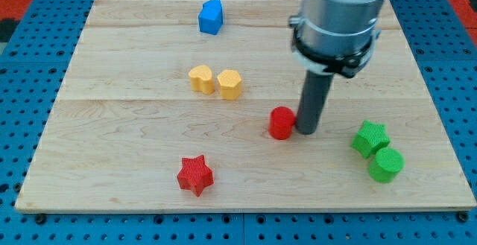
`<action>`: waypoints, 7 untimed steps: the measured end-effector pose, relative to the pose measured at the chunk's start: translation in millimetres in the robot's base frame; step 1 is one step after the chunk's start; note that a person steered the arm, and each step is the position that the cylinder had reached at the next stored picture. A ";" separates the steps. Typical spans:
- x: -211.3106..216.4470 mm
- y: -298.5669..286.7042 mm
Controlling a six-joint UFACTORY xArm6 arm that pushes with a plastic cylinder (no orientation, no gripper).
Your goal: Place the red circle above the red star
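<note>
The red star [195,175] lies near the view's bottom, left of centre on the wooden board [112,126]. Up and to its right, a yellow heart-shaped block [200,78] and a yellow block [229,84] whose shape I cannot make out sit touching side by side, with a blue block [211,16] near the view's top. The red circle [282,123] stands right of centre, well apart from the red star, up and to its right. My tip [308,131] touches the red circle's right side; this arm ends in a plain rod with no jaws. Further right, a green star [370,138] touches a green circle [386,164] just below it. A blue pegboard surface [30,66] surrounds the board.
</note>
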State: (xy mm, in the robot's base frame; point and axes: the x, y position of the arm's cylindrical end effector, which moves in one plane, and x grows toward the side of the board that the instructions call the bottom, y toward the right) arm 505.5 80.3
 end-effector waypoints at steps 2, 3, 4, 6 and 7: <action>-10.2 -27.7; 36.1 -62.3; 43.2 -60.3; 22.9 -75.3; 35.8 -76.6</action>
